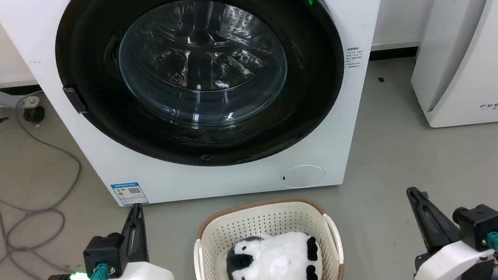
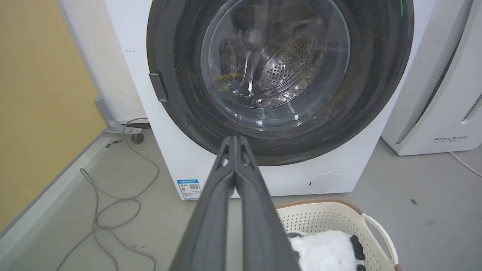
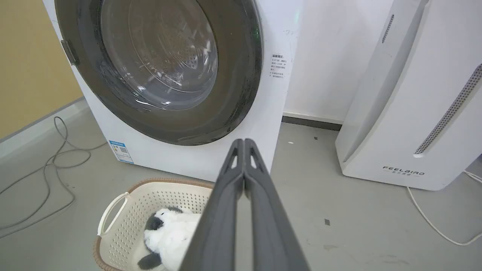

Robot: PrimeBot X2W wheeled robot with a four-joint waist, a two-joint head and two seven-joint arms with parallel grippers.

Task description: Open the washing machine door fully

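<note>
The washing machine door, a glossy black disc around a clear bulging glass bowl, sits shut against the white washing machine, its small handle tab at the left edge; the left hand and right hand hover low before it, each with fingers pressed together

Grey floor, white wall, yellow panel, loose cable.
</note>
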